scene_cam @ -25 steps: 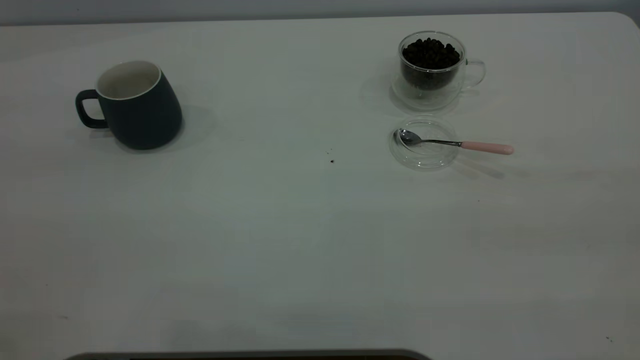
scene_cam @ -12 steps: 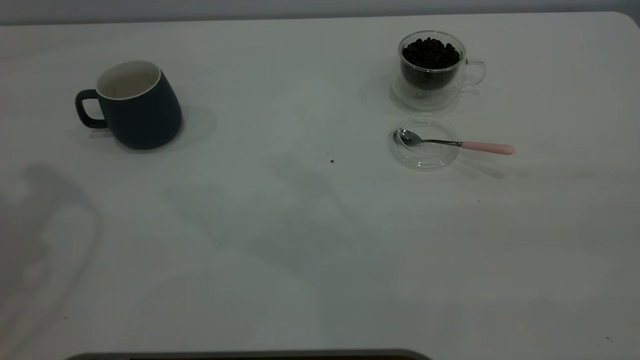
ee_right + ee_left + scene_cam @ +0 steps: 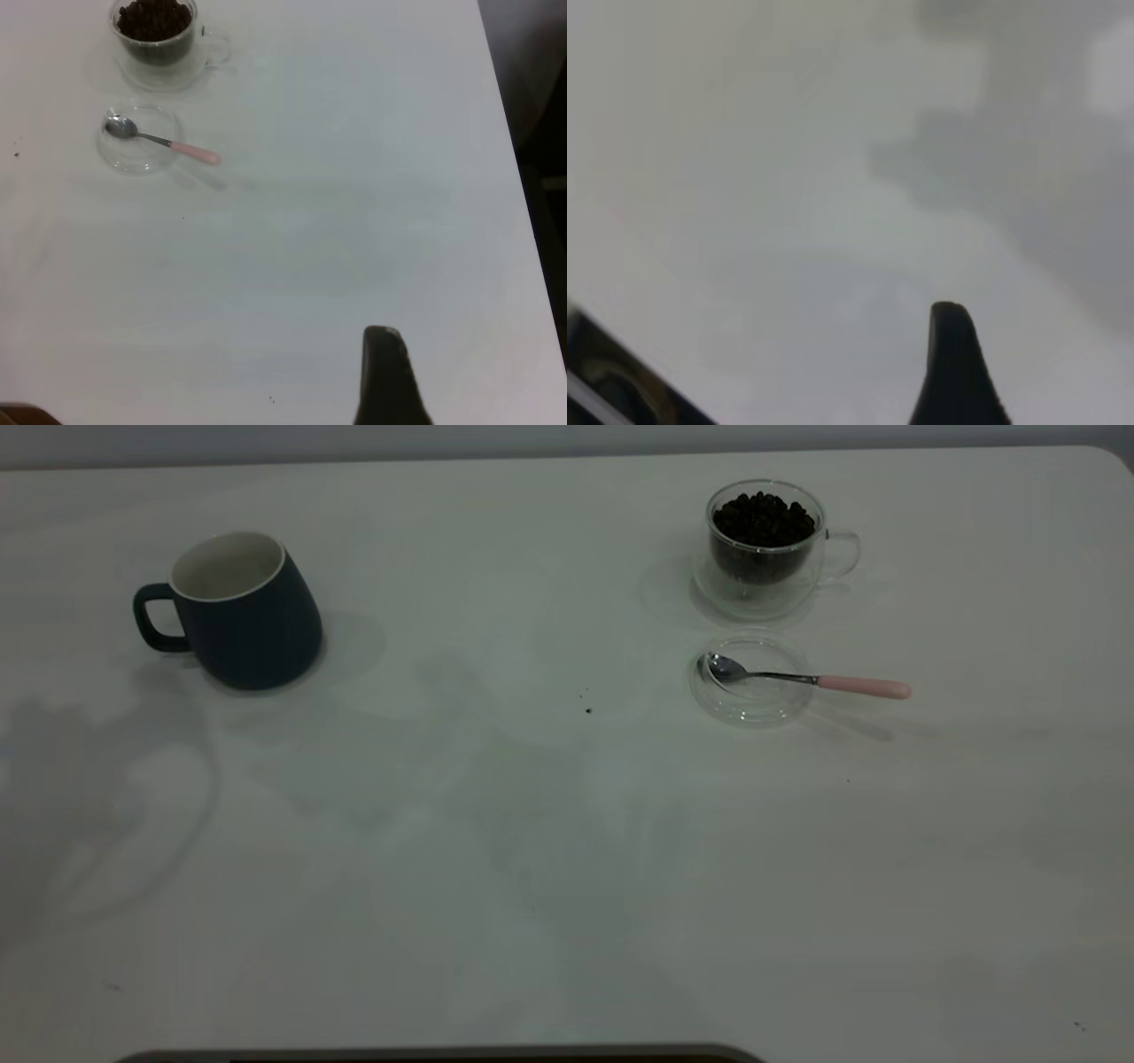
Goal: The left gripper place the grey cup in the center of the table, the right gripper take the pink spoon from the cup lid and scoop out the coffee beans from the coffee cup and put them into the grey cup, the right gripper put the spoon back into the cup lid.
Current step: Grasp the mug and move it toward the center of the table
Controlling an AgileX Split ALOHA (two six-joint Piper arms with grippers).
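The grey cup [image 3: 248, 624] stands upright at the far left of the table [image 3: 567, 868], handle pointing left. At the far right the coffee cup [image 3: 766, 549] holds a heap of coffee beans [image 3: 764, 518]. Just in front of it lies the cup lid [image 3: 753, 701], with the pink spoon [image 3: 811, 680] resting bowl-down in it and its handle sticking out to the right. Neither gripper shows in the exterior view. My left gripper [image 3: 948, 372] hangs over bare table. My right gripper [image 3: 383, 376] is far from the spoon [image 3: 168, 143], lid [image 3: 133, 158] and coffee cup [image 3: 159, 35].
A few dark specks [image 3: 587, 709] lie near the table's middle. Faint arm shadows fall across the left and centre. The table's right edge [image 3: 523, 221] runs close beside my right gripper. A dark strip [image 3: 443, 1054] borders the near edge.
Arm shadows have spread over the left and centre of the table and crept toward the grey cup. The cups, lid and spoon have not moved.
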